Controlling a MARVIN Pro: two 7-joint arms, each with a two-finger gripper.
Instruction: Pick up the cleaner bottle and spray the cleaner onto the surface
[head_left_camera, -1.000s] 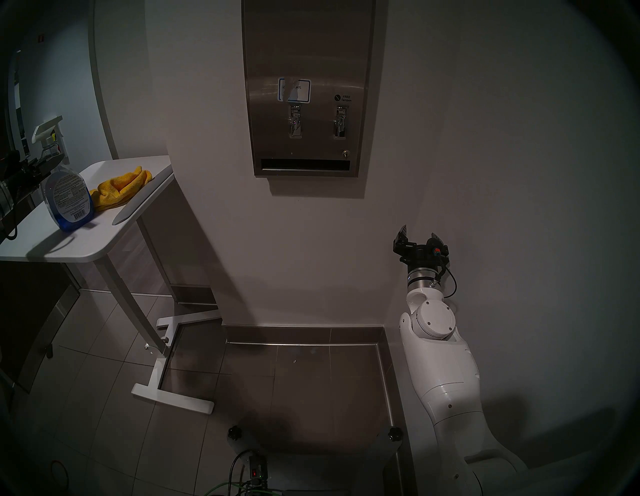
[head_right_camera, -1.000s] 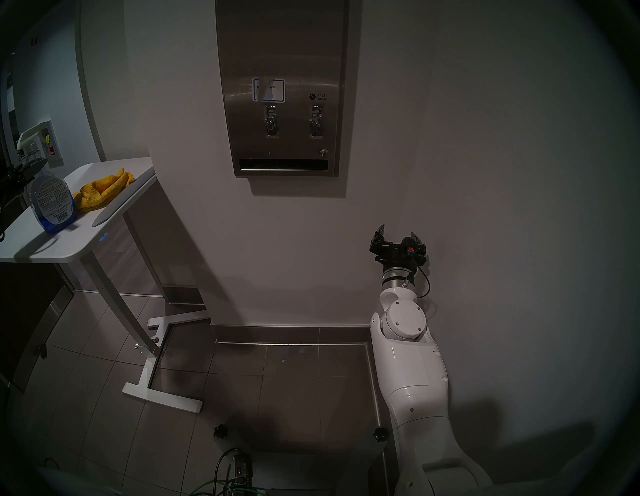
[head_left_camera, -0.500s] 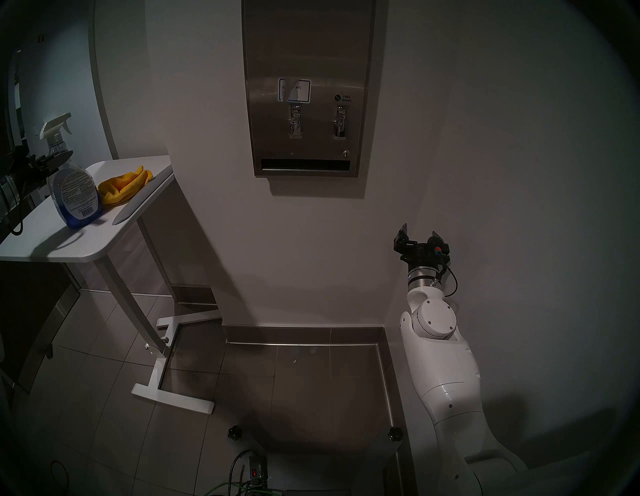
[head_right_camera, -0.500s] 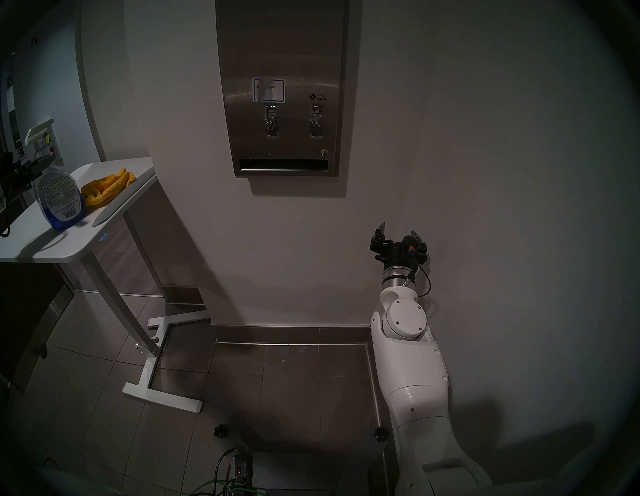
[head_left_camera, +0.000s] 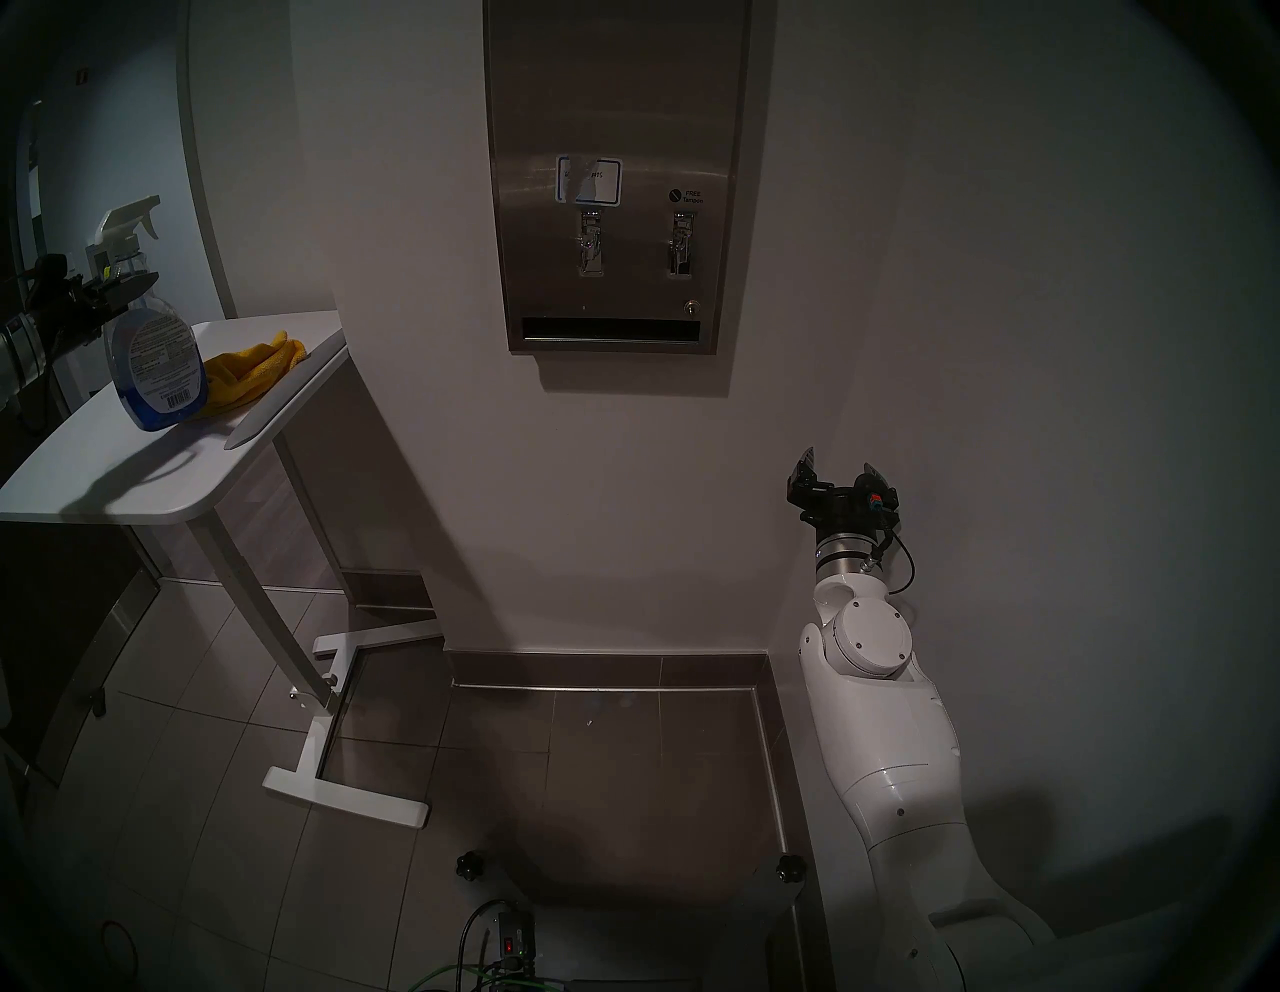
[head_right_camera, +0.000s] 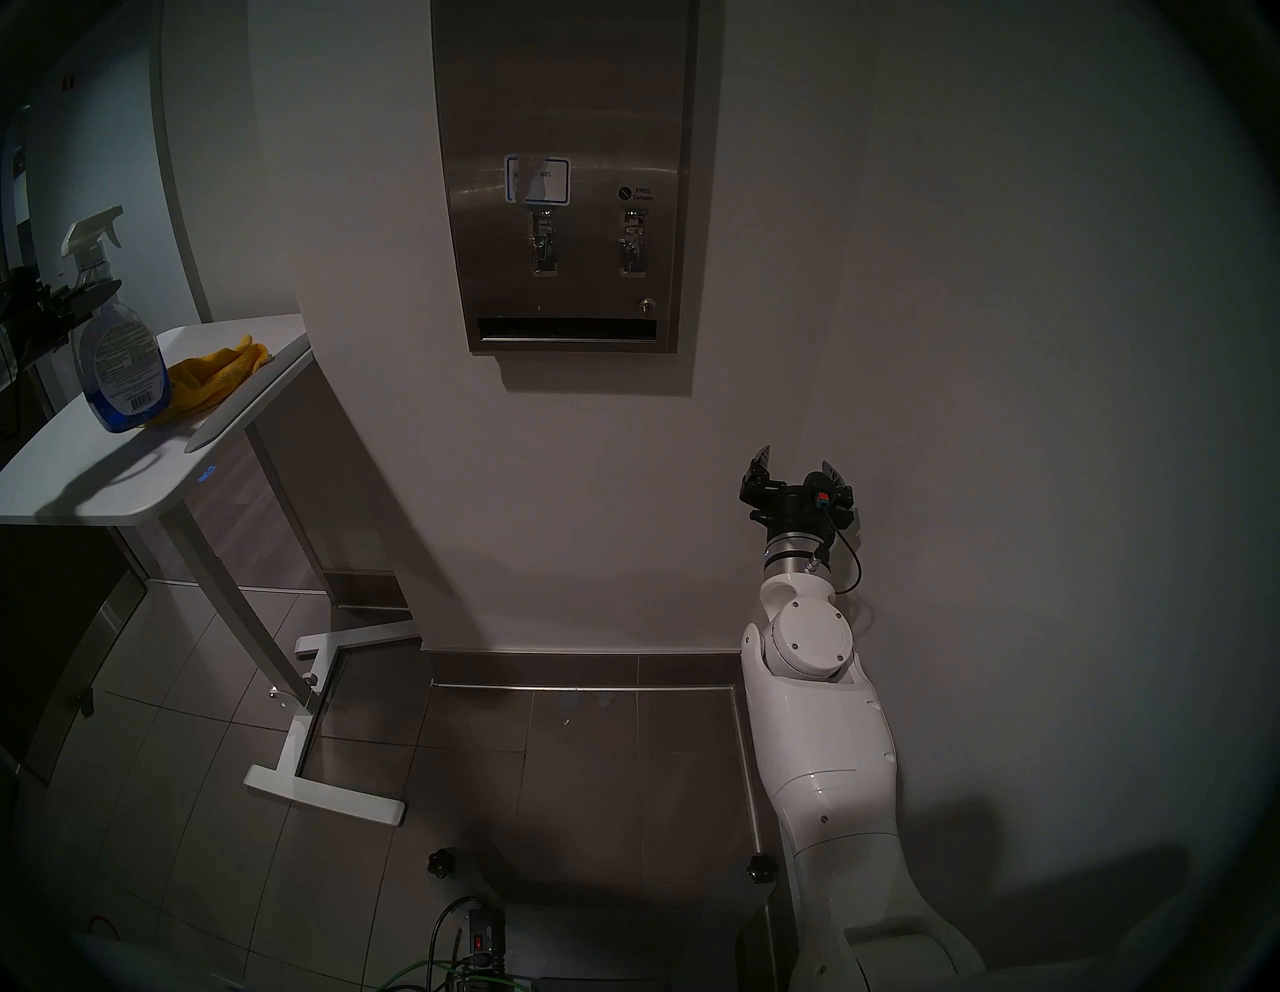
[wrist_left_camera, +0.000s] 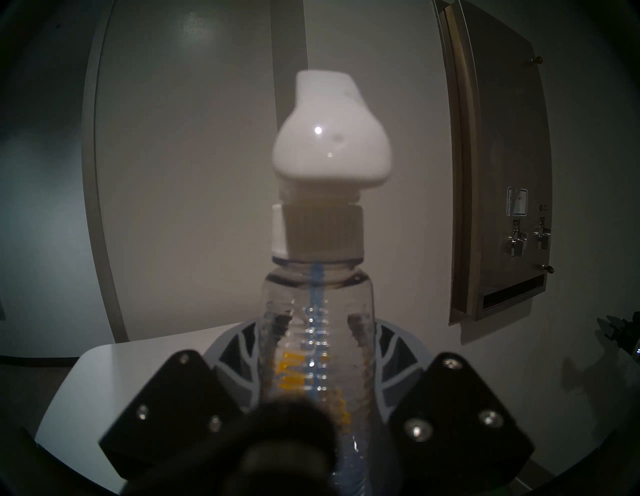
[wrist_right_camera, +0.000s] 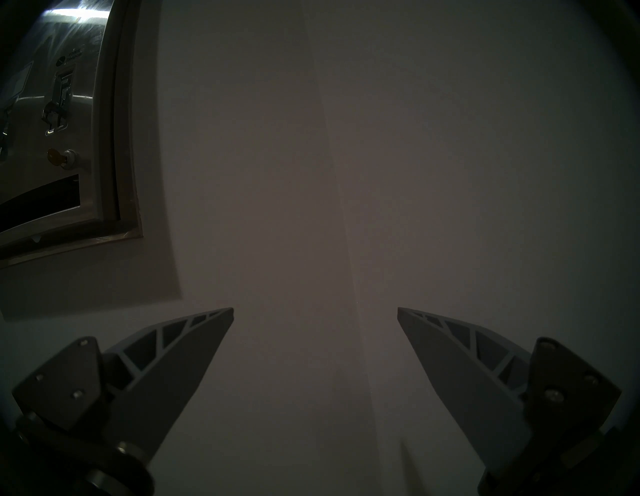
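The pale wall (head_left_camera: 970, 277) fills most of the head view, bare to the right of the stainless dispenser front (head_left_camera: 616, 90), which is fixed high at centre with its dark slot (head_left_camera: 609, 329) along the lower edge. Below it the tiled floor (head_left_camera: 589, 762) lies open between the white table (head_left_camera: 173, 478) at left and the right arm. The table's rounded near corner juts toward the middle; its leg frame spreads across the tiles beneath. A yellow cloth (head_left_camera: 253, 367) lies near the table's far edge. The cleaner bottle (head_left_camera: 156, 374) hangs tilted, its base raised off the tabletop just in front of the cloth, nozzle toward the dispenser. The left gripper (wrist_left_camera: 317, 350) is clamped on the bottle's neck. The right gripper (head_left_camera: 839, 467) has its fingers spread wide, holding nothing, near the bare wall.
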